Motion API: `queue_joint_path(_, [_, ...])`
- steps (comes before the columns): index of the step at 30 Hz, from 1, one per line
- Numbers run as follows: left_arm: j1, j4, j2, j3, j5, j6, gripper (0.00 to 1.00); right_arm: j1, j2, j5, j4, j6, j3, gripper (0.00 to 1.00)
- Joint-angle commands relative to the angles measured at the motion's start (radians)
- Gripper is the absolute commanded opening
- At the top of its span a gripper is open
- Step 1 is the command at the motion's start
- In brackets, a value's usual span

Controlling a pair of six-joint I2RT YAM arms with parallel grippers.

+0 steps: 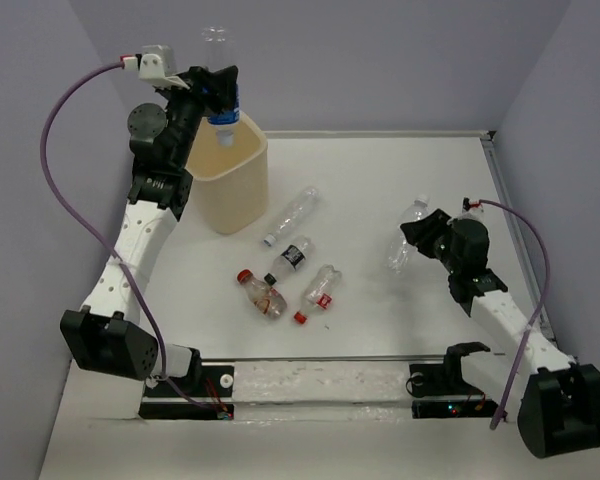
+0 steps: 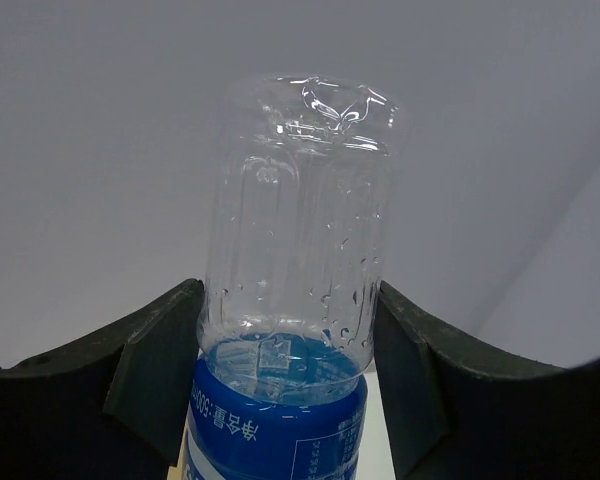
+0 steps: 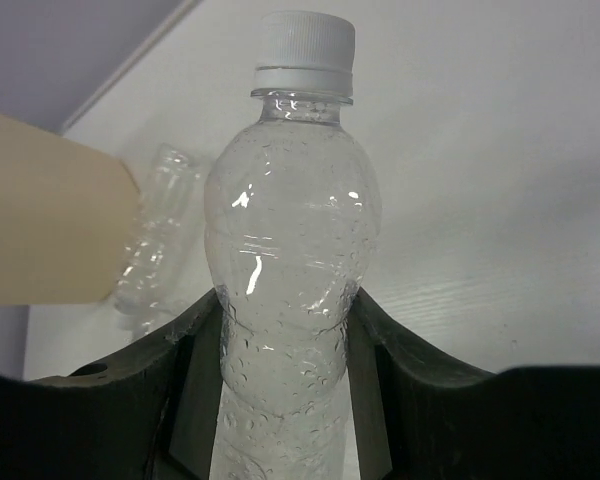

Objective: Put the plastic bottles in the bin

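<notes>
My left gripper (image 1: 223, 95) is shut on a clear bottle with a blue label (image 1: 221, 80), held upside down above the cream-beige bin (image 1: 232, 185); in the left wrist view the bottle (image 2: 295, 290) sits between my fingers (image 2: 165, 375). My right gripper (image 1: 412, 233) is shut on a clear white-capped bottle (image 1: 404, 235) at the table's right; in the right wrist view this bottle (image 3: 290, 260) is between the pads (image 3: 195, 390). Several more bottles lie mid-table: a clear one (image 1: 290, 215), a black-labelled one (image 1: 292, 257), and two red-capped ones (image 1: 261, 294) (image 1: 319, 290).
The bin (image 3: 50, 220) shows at the left of the right wrist view, with a clear bottle (image 3: 160, 235) lying beside it. A rail (image 1: 320, 380) runs along the near table edge. Purple cables loop from both arms.
</notes>
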Motion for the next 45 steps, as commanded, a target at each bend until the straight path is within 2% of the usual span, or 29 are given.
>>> queue_joint_path(1, [0.056, 0.072, -0.027, -0.066, -0.184, 0.033, 0.47, 0.008, -0.171, -0.038, 0.034, -0.018, 0.006, 0.30])
queue_joint_path(3, [0.100, 0.132, -0.014, -0.105, -0.226, 0.042, 0.47, 0.038, -0.195, -0.058, 0.013, -0.026, 0.038, 0.32])
queue_joint_path(5, [0.137, 0.182, 0.013, -0.160, -0.237, 0.027, 0.54, 0.084, -0.208, -0.060, 0.000, -0.035, 0.090, 0.33])
queue_joint_path(7, [0.156, 0.184, 0.035, -0.178, -0.228, 0.014, 0.76, 0.132, -0.199, -0.043, 0.014, -0.046, 0.127, 0.32])
queue_joint_path(10, [0.163, 0.201, 0.042, -0.208, -0.249, 0.002, 0.98, 0.248, -0.113, -0.006, 0.031, -0.070, 0.262, 0.33])
queue_joint_path(11, [0.163, 0.204, 0.035, -0.220, -0.247, -0.003, 0.99, 0.279, -0.081, -0.004, 0.042, -0.075, 0.301, 0.33])
queue_joint_path(12, [0.165, 0.204, 0.027, -0.221, -0.226, -0.007, 0.99, 0.348, -0.014, 0.003, 0.072, -0.084, 0.382, 0.33])
queue_joint_path(14, [0.165, 0.192, 0.001, -0.223, -0.195, -0.022, 0.99, 0.417, 0.070, 0.029, 0.095, -0.138, 0.478, 0.33])
queue_joint_path(15, [0.165, 0.175, -0.037, -0.225, -0.169, -0.047, 0.99, 0.446, 0.164, 0.033, 0.103, -0.159, 0.533, 0.33])
queue_joint_path(16, [0.165, 0.160, -0.059, -0.235, -0.134, -0.064, 0.99, 0.492, 0.212, 0.054, 0.106, -0.196, 0.643, 0.33])
queue_joint_path(19, [0.163, 0.091, -0.178, -0.286, -0.087, -0.130, 0.99, 0.537, 0.390, 0.046, 0.132, -0.244, 0.803, 0.33])
queue_joint_path(23, [0.163, -0.149, -0.396, -0.455, -0.079, -0.300, 0.99, 0.585, 0.589, 0.002, 0.135, -0.293, 1.121, 0.33])
queue_joint_path(28, [0.163, -0.423, -0.612, -0.638, -0.037, -0.283, 0.99, 0.623, 0.823, -0.007, 0.088, -0.377, 1.455, 0.33])
queue_joint_path(29, [0.163, -0.537, -0.678, -0.655, -0.024, -0.276, 0.99, 0.623, 0.898, -0.007, 0.088, -0.385, 1.507, 0.33])
queue_joint_path(32, [0.163, -0.661, -0.775, -0.723, 0.047, -0.285, 0.99, 0.634, 1.025, 0.003, 0.065, -0.411, 1.748, 0.33])
queue_joint_path(33, [0.163, -0.725, -0.824, -0.738, 0.096, -0.314, 0.99, 0.634, 1.120, 0.028, 0.039, -0.414, 1.815, 0.33])
queue_joint_path(34, [0.163, -0.750, -0.841, -0.776, 0.128, -0.326, 0.99, 0.634, 1.166, 0.034, 0.034, -0.425, 1.930, 0.32])
queue_joint_path(38, [0.156, -0.877, -0.801, -0.833, 0.260, -0.317, 0.99, 0.654, 1.346, 0.152, 0.046, -0.455, 2.107, 0.33])
queue_joint_path(41, [0.124, -0.897, -0.762, -0.873, 0.264, -0.345, 0.99, 0.664, 1.409, 0.186, 0.176, -0.508, 2.098, 0.34])
queue_joint_path(43, [0.108, -0.905, -0.742, -0.887, 0.240, -0.362, 0.99, 0.674, 1.460, 0.184, 0.189, -0.555, 2.121, 0.41])
queue_joint_path(44, [0.092, -0.903, -0.717, -0.892, 0.236, -0.375, 0.99, 0.674, 1.472, 0.166, 0.180, -0.570, 2.151, 0.58])
queue_joint_path(45, [0.082, -0.902, -0.705, -0.902, 0.234, -0.380, 0.99, 0.683, 1.480, 0.154, 0.168, -0.601, 2.158, 0.70])
